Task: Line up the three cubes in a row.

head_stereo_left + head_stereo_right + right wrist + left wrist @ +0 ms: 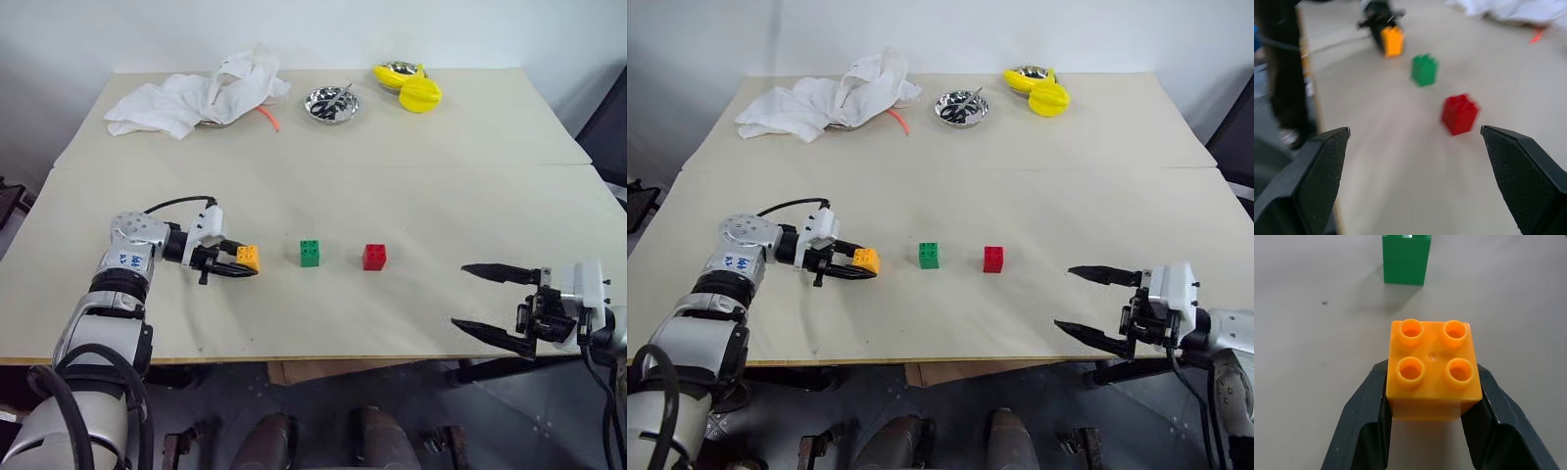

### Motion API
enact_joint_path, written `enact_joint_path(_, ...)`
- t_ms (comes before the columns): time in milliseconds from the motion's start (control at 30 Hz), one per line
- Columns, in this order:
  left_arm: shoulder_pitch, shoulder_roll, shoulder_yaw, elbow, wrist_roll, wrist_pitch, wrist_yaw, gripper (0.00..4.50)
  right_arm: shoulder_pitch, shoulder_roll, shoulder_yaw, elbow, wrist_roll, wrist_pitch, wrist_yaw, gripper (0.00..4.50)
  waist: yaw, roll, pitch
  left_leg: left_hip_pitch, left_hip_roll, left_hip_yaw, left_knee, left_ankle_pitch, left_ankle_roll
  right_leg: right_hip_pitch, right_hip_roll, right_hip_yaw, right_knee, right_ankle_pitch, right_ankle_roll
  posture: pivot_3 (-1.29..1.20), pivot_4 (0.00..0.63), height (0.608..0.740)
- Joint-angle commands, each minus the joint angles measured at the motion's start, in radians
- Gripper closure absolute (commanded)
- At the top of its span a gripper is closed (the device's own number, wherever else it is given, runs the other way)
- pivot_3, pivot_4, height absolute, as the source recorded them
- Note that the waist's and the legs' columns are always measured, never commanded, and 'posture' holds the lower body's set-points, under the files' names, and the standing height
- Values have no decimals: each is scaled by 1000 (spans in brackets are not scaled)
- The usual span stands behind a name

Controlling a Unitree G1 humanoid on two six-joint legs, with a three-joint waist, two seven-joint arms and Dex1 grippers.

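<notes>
My left end effector (235,264) pinches the orange-yellow cube (248,258) over the pale worktop (392,166); my right end effector (482,298) stands spread near its front edge.

We see glossy studded plastic cubes: orange cube (1432,377), green cube (310,253), red cube (374,257); matt wood-look table (411,186); crumpled white cloth (196,98); shiny metal bowl (331,105).

No readable text, blue markings on the left arm's silver wrist housing (130,258) too small to make out, no labels elsewhere
</notes>
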State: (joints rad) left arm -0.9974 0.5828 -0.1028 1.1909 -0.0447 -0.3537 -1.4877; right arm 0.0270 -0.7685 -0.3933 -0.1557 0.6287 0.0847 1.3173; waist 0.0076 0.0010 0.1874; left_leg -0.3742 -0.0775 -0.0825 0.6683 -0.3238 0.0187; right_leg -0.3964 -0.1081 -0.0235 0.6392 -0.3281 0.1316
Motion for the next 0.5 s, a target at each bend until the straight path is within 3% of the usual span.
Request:
enact_joint_path(33,-29,-3,12,13,20,-29,20,2985,15,15,-38,-9,25,-30,-8,0,3,0,0,0,0,0,0,0,0,0,0,0,0,0,0,0,150,740)
enact_joint_path(500,-99,-57,24,95,78,-38,137,2985,145,31,-46,-70,32,-58,-1,0,16,-1,0,0,0,0,2,0,0,0,1,1,2,0,0,0,150,740)
